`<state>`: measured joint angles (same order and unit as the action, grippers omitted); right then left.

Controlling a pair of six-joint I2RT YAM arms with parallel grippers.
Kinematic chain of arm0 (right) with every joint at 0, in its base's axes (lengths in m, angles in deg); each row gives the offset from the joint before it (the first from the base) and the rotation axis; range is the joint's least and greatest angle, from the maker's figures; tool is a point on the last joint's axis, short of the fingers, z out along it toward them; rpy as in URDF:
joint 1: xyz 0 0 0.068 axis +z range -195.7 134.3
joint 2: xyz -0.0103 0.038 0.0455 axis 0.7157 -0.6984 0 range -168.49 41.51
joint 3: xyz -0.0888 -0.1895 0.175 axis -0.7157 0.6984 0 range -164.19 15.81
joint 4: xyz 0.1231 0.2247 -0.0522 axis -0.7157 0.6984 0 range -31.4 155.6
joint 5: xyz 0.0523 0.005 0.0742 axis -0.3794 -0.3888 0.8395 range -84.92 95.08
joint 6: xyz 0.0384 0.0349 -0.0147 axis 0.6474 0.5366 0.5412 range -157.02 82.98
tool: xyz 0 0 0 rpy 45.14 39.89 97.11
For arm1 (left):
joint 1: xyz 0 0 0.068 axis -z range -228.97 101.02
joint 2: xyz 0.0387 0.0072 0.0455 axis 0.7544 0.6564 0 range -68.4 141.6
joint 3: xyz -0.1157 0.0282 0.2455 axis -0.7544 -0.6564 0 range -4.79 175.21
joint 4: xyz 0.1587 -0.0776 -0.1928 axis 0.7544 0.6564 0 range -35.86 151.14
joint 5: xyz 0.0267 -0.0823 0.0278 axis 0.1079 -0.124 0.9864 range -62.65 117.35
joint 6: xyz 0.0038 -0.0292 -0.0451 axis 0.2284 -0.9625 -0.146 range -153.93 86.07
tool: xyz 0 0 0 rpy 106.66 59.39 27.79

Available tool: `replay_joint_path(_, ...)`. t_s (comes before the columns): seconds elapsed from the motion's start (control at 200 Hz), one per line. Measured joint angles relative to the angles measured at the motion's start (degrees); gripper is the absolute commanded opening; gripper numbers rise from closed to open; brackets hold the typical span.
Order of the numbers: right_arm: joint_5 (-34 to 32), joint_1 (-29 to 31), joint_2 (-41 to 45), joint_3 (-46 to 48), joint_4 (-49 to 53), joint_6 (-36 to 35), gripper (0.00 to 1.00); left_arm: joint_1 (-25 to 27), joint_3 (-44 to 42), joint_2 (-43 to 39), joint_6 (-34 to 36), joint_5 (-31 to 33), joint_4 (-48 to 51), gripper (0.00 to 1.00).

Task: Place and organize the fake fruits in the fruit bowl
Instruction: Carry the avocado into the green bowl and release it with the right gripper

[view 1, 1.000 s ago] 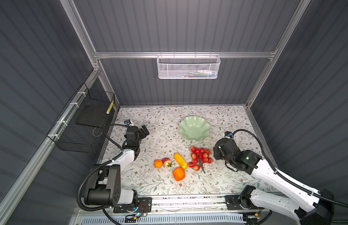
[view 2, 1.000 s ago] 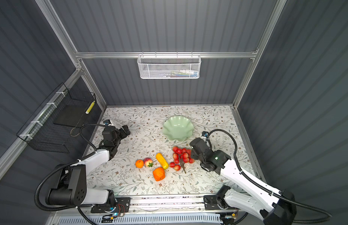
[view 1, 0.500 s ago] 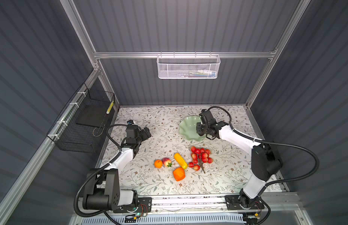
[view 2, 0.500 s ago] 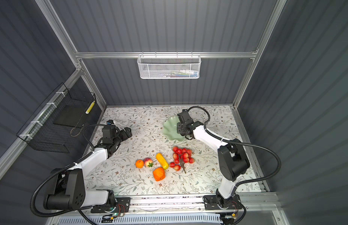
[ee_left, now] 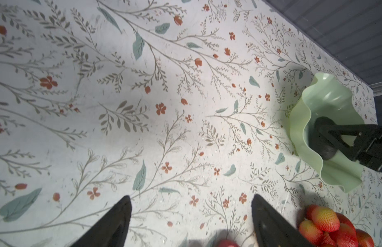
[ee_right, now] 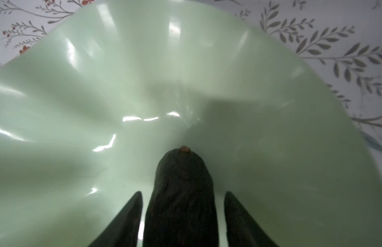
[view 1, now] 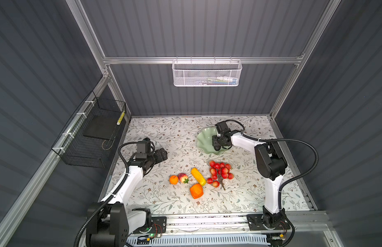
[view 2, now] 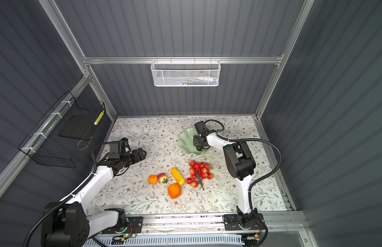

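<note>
A black wire basket (view 1: 87, 136) hangs on the left wall. Right of it, the left gripper (view 1: 162, 153) is over a bare part of the flowered tabletop (view 1: 156, 198), well apart from every fruit. In the left wrist view its fingers (ee_left: 113, 224) stand wide apart and nothing is between them.

Near the middle of the tabletop five fake fruits lie in a loose group, all outside the bowl. From the left there is the round orange (view 1: 173, 179) and, just beside it, the red-yellow fruit (view 1: 182, 178) with a green leaf. Next comes the yellow oblong (view 1: 198, 176), lying slantwise, with the blocky orange fruit (view 1: 196, 191) at its front end. Last is the red berry bunch (view 1: 220, 173).

Behind the bunch, toward the back wall, stands the fruit bowl (view 1: 202, 139). The right gripper (view 1: 217, 145) reaches down into it. In the right wrist view the dark oval fruit (ee_right: 181, 205) lies on the bowl's floor between the fingers (ee_right: 239, 220). A thin strip of pale green shows on each side of it, so this gripper is parted and does not clamp the fruit
</note>
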<state>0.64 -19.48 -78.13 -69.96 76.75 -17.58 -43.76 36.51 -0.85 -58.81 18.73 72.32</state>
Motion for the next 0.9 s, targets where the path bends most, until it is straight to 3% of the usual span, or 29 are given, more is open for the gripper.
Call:
replay_joint_path(0.235,0.0,0.0,3.2,-0.5,-0.4,0.1,0.85,0.9,-5.7,-2.8,-2.9,-3.6,5.1,0.85)
replay_joint_path(0.385,-1.7,0.0,15.6,5.3,-5.7,0.8,0.93,6.0,-7.7,-4.3,-5.8,-4.5,6.1,0.85)
replay_joint_path(0.505,-3.1,0.0,26.4,11.4,-11.4,1.5,0.97,10.7,-8.2,-3.8,-7.8,-4.3,6.0,0.84)
replay_joint_path(0.625,-4.2,0.0,32.9,16.0,-14.8,2.2,0.99,11.7,-9.4,-2.1,-9.5,-4.5,5.0,0.82)
replay_joint_path(0.896,-6.1,0.0,39.1,23.6,-15.5,3.1,0.99,13.3,-10.2,1.7,-10.9,-4.5,2.8,0.74)
